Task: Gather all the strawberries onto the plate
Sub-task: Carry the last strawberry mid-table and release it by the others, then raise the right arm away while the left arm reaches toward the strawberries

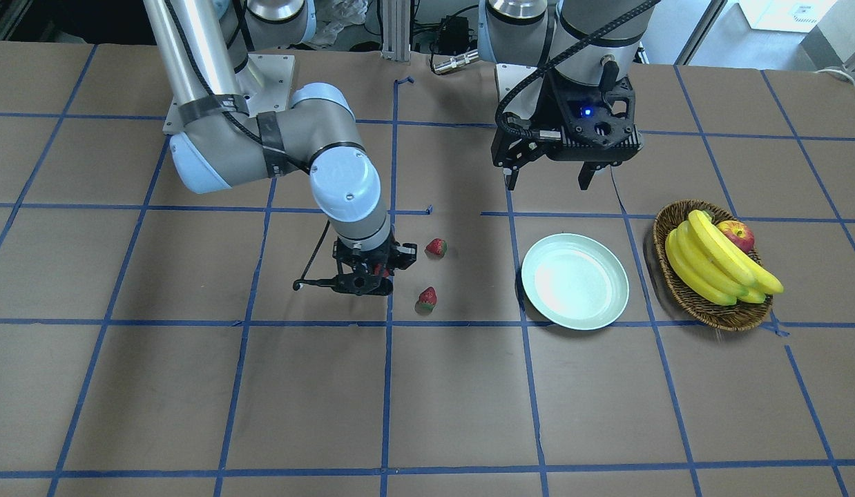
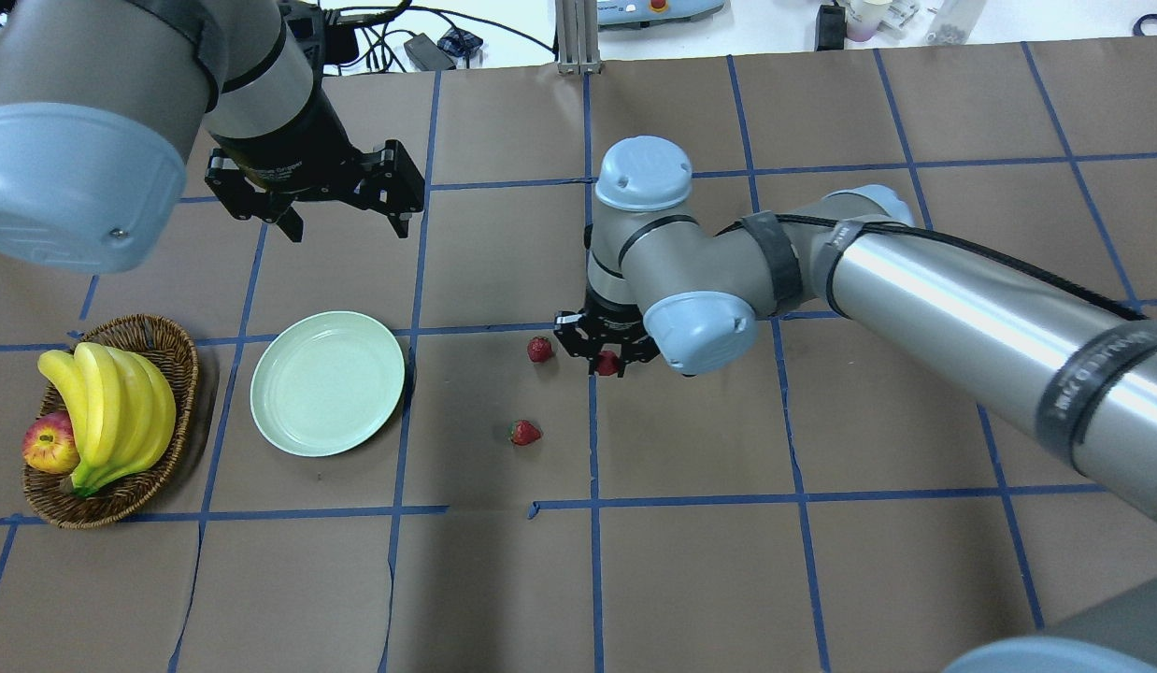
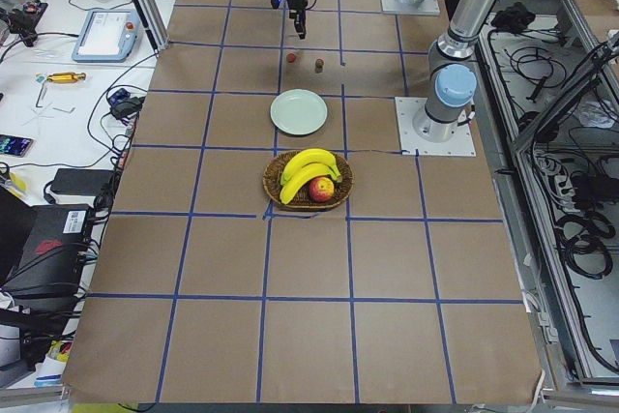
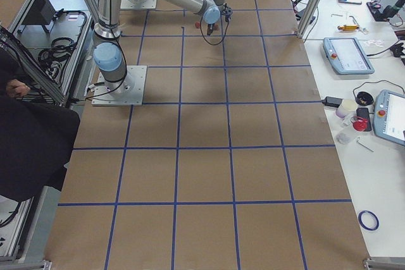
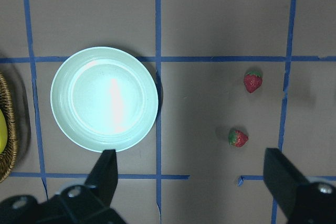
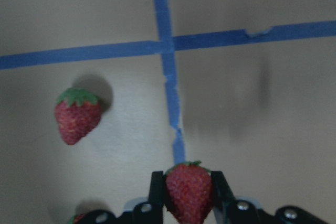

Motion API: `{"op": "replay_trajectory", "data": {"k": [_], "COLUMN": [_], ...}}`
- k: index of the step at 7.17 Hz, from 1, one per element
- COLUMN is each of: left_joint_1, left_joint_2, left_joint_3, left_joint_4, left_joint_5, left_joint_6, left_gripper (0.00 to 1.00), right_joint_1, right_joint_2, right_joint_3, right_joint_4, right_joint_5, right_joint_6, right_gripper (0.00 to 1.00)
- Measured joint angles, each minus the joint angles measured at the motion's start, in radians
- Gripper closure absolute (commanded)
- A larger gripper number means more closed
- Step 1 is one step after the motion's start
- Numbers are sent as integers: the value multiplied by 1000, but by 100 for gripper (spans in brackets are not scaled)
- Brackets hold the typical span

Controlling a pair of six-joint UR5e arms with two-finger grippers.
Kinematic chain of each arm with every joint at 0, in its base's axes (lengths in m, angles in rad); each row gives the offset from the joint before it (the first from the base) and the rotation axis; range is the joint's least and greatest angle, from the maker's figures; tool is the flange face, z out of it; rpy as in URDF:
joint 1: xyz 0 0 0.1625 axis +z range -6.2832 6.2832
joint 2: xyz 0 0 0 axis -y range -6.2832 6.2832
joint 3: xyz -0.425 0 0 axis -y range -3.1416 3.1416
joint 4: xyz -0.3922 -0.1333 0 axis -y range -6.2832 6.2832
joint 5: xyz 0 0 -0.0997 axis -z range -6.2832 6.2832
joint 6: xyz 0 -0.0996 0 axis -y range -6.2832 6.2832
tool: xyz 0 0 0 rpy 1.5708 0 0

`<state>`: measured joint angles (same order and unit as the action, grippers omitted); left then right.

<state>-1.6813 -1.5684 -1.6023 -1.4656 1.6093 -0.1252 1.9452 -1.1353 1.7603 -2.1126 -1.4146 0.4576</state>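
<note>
Right gripper (image 6: 187, 176) pinches one strawberry (image 6: 189, 195) by its sides — light, maybe squishy, the view is blurry — left gripper (image 2: 347, 227) gapes wide.

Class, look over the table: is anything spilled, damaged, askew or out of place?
Nothing stands out. The plate sits flat and empty, two strawberries lie loose on the table, the third strawberry sits in the right gripper, and the basket stands upright.

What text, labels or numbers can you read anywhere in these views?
Nothing reads cleanly.
White print on the left arm's black wrist collar: too blurred to read.
White lettering on the right arm's black band: too blurred to read.
Pale mint round plate, red strawberries, brown wicker basket: no text.
</note>
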Motion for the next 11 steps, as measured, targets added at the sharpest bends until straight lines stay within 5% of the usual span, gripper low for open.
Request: {"op": "replay_trajectory", "data": {"k": [1, 2, 3, 8, 11], "left_joint_1": [0, 0, 0, 0, 0], "left_joint_2": [0, 0, 0, -1, 0], "left_joint_3": [0, -1, -1, -2, -2], "left_joint_4": [-1, -2, -2, -1, -1], "left_joint_5": [0, 0, 0, -2, 0], "left_joint_6": [0, 0, -1, 0, 4], "left_gripper": [0, 0, 0, 0, 0], "right_joint_1": [36, 53, 59, 49, -143], "right_joint_2": [26, 39, 43, -3, -222], "right_joint_3": [-23, -31, -27, -5, -43], "right_joint_4": [-6, -8, -10, 6, 284], "right_joint_5": [3, 4, 5, -13, -72], "right_joint_6": [35, 49, 53, 51, -155], "right_gripper": [83, 23, 0, 0, 0]}}
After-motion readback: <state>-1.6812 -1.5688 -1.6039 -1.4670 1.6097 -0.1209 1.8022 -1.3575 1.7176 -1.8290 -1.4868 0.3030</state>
